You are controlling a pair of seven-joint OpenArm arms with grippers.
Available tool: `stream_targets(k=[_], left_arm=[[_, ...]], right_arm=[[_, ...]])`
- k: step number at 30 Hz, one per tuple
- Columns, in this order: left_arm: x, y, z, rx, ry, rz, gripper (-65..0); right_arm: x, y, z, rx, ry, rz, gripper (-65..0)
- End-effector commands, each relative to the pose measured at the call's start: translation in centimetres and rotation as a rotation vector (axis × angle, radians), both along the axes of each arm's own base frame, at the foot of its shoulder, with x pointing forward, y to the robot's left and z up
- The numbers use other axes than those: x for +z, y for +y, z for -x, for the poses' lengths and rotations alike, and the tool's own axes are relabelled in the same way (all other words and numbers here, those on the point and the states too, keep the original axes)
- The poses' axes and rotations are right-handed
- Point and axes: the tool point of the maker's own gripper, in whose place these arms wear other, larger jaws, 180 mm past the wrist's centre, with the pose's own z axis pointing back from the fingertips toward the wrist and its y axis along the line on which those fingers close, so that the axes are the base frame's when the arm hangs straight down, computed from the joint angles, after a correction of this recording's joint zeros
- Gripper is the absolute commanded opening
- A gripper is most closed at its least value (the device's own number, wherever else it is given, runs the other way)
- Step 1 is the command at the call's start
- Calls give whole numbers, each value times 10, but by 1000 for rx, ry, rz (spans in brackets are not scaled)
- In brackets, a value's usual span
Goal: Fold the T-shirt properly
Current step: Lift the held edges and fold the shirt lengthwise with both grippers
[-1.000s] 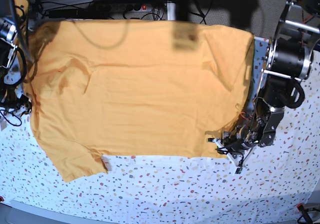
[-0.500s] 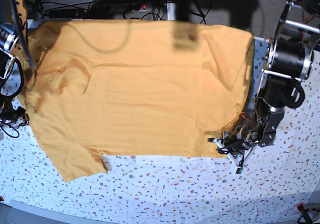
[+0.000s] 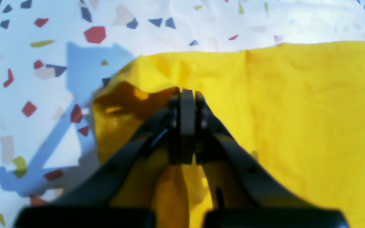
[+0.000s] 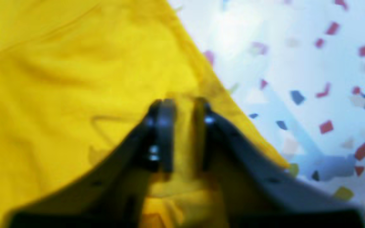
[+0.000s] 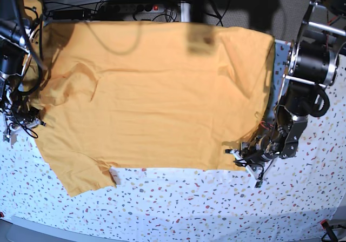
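Left gripper (image 3: 187,95) pinching T-shirt (image 5: 157,96) hem corner, right gripper (image 4: 182,104) closing over cloth at opposite edge, garment lying on speckled table (image 5: 216,204).

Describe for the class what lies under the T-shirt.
The T-shirt lies on a white speckled table cover, which shows past its edges. Whatever sits under the cloth itself is covered and cannot be seen.

The base camera looks down from high up. Each wrist camera sits very close behind its gripper, facing 12 o'clock, a bit blurry. All see the shirt (image 5: 151,96).
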Motion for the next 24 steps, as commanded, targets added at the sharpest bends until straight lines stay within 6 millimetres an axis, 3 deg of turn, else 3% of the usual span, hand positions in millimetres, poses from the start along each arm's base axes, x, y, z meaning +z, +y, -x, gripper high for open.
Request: stream_targets(k=[1,7,13,17,24], left_arm=[[29,0,-21,5,-77,16,-650],[32,0,-24,4,-84,17,-650],[56,-6,-36,-16,-138,18,-650],[62,-12,-35,-43,-122,5,-650],[65,-14,-32,-72,-95,-16,-650]], right_arm=[[16,-11,-7,-14,-20,13,-650],[47,-17,-30,-14,-65,14,-650],[81,4,-59,57,-165,-76,-650],[86,9,-62,97,-174,-84,-650],[103,-2,-55,85,-232,-91,-650]])
